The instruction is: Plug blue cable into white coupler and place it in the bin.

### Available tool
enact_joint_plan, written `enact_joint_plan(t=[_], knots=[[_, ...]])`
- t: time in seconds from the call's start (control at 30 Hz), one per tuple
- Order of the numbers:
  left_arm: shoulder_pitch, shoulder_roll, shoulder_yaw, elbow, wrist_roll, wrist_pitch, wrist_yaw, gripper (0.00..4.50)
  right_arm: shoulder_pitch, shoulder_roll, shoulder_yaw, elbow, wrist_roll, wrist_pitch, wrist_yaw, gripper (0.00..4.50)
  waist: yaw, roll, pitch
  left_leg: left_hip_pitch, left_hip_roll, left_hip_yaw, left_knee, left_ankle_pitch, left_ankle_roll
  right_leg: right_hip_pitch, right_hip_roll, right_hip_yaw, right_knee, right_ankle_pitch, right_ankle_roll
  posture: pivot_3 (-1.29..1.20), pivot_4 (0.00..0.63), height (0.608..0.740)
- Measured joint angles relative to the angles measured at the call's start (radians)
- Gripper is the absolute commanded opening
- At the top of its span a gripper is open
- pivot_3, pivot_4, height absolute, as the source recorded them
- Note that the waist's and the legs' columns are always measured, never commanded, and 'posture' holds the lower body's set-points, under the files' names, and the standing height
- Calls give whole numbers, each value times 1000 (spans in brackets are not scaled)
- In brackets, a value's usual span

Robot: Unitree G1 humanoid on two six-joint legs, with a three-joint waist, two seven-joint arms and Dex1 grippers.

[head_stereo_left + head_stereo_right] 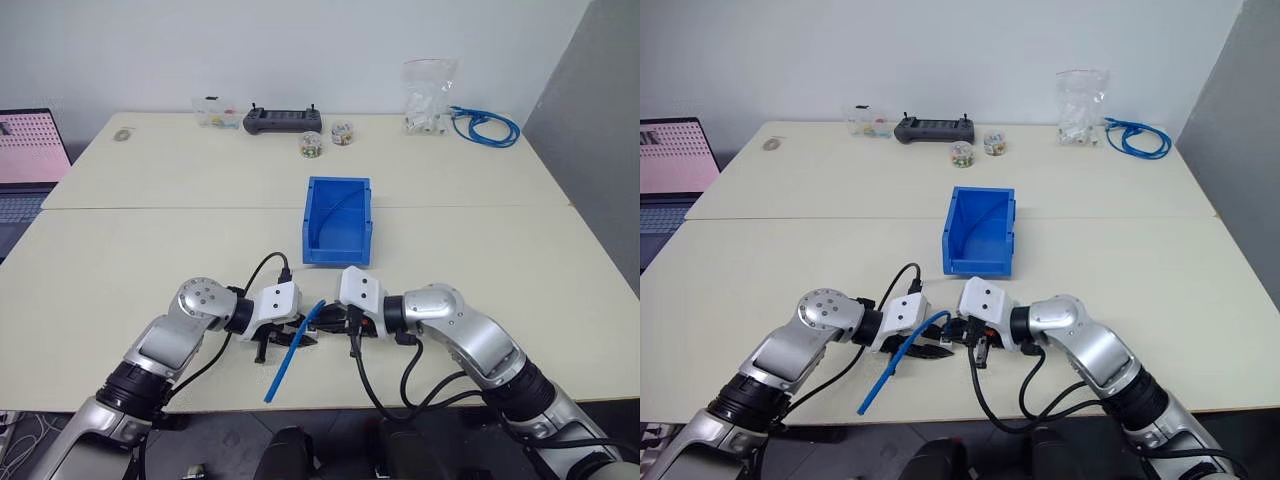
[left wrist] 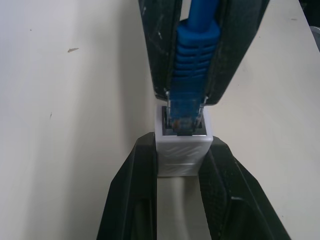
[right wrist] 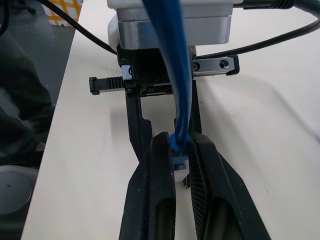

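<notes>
We see left tool (image 2: 181, 165) clamped on white coupler (image 2: 183, 150), right tool (image 3: 181, 150) pinched on blue cable (image 1: 292, 352) at its plug (image 2: 190, 75) — plug tip sits in coupler socket. Both meet over near desk (image 1: 120, 270) edge. Cable tail reaches toward edge. Bin (image 1: 338, 222) just beyond — mid-desk.

White coupler (image 2: 182, 150) pinched between left gripper (image 2: 181, 165) fingers. Blue cable (image 2: 194, 47) plug squeezed by right gripper (image 2: 192, 87), its tip inside the dark hole. Pale table (image 2: 65, 125) underneath.
</notes>
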Motion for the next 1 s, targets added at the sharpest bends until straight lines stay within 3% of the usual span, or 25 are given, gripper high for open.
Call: enact_joint_plan(t=[0.53, 1.0], knots=[[13, -29, -3, -20, 7, 46, 17, 793, -81, -8, 0, 61, 28, 115, 127, 108, 2, 2, -13, 0, -1, 0, 0, 0, 0, 1, 0, 0, -1, 0, 0, 0, 150, 740], [44, -45, 6, -42, 10, 62, 45, 793, -28, 50, -103, 84, 97, 218, 96, 108, 3, 6, -25, 1, -1, 0, 0, 0, 0, 2, 0, 0, -1, 0, 0, 0, 150, 740]])
